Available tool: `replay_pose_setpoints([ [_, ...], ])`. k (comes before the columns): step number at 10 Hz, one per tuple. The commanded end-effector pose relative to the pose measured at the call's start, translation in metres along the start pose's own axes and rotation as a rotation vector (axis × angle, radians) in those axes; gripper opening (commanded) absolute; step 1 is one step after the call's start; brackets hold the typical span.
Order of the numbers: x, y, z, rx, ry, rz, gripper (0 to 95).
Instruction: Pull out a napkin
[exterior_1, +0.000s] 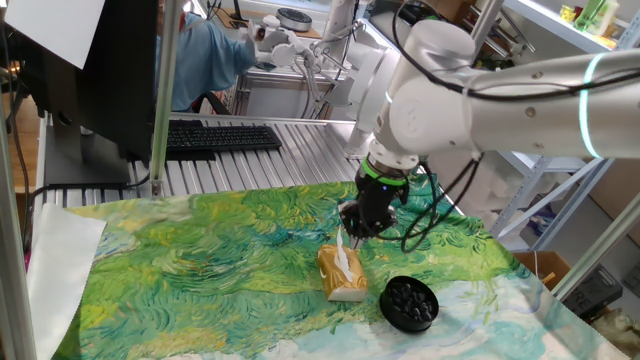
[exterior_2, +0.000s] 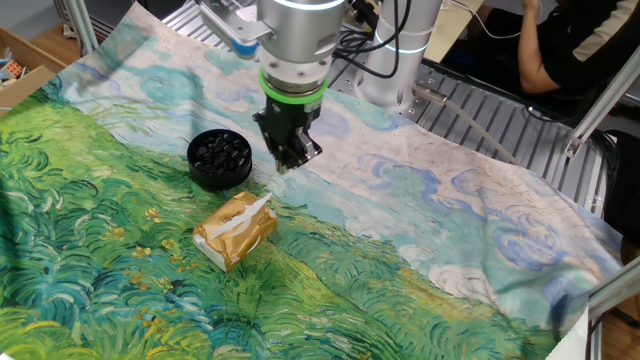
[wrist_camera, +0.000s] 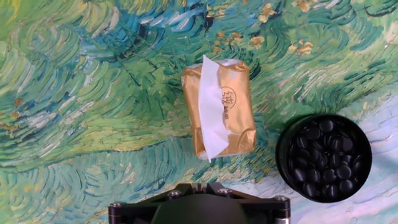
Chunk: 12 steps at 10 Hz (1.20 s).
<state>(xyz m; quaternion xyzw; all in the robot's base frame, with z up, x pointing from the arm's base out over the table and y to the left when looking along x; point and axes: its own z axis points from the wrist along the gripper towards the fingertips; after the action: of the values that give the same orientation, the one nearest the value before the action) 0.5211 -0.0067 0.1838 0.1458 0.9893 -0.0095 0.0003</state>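
Note:
The tan-yellow tissue pack (exterior_1: 345, 278) (exterior_2: 235, 232) (wrist_camera: 239, 112) lies on the painted green cloth. The white napkin (exterior_1: 343, 250) (exterior_2: 247, 216) (wrist_camera: 211, 112) sticks out of the pack's top slot, narrow and pointed at its free end. My gripper (exterior_1: 357, 228) (exterior_2: 290, 160) (wrist_camera: 199, 185) hovers well above the table, off to the side of the pack and apart from it. Its fingers stand pressed together with nothing between them. In the hand view only the finger bases show at the bottom edge.
A black round container (exterior_1: 408, 302) (exterior_2: 219, 157) (wrist_camera: 323, 158) full of dark pieces stands close beside the pack. A large white paper sheet (exterior_1: 60, 270) lies at the cloth's left edge. A keyboard (exterior_1: 215, 138) and a person (exterior_2: 560, 45) are behind the table.

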Motion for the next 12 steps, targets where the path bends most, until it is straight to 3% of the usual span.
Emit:
replay_pose_setpoints([
  [1,-0.001,-0.001,0.000,0.001,-0.003,0.000,0.0],
  [3,-0.006,-0.002,0.002,0.002,-0.005,0.000,0.0],
  [9,-0.041,-0.009,-0.005,0.001,-0.002,-0.018,0.0],
  [12,-0.046,-0.009,-0.003,0.001,-0.003,-0.018,0.0],
])
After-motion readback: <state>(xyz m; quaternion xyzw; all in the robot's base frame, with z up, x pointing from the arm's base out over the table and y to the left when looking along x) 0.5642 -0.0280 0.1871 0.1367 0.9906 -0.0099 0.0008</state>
